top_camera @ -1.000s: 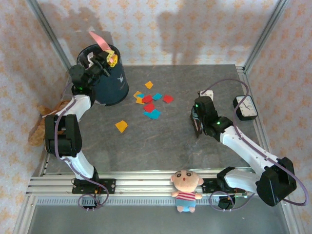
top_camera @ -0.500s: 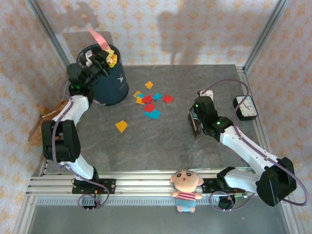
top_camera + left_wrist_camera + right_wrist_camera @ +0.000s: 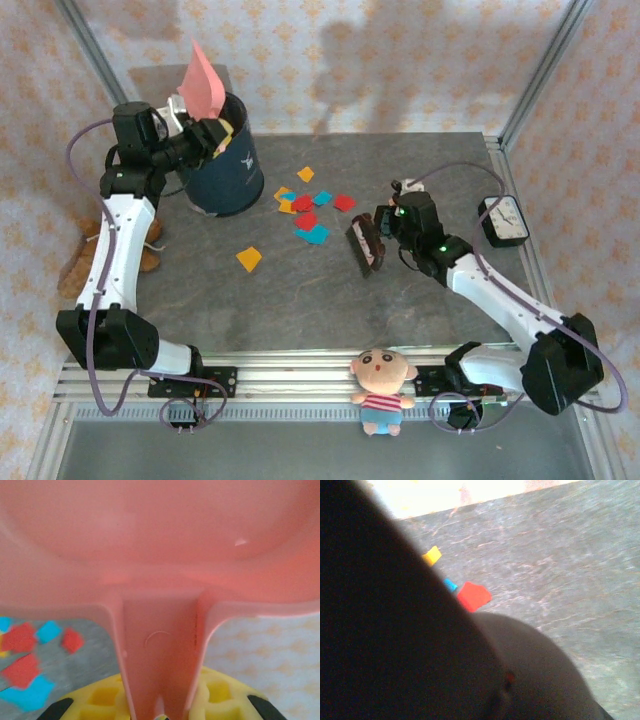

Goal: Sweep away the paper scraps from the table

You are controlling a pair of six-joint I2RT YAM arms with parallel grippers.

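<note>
Paper scraps (image 3: 474, 596) partly behind dark brush (image 3: 395, 645).

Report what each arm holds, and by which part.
Left gripper: the pink dustpan, by its handle. Right gripper: a dark brush; where on it cannot be told.

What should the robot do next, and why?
Probably lower the pink dustpan onto the table left of the paper scraps. The left gripper holds it high above the dark bin, while the right gripper holds the brush just right of the scraps, ready to sweep leftward.
</note>
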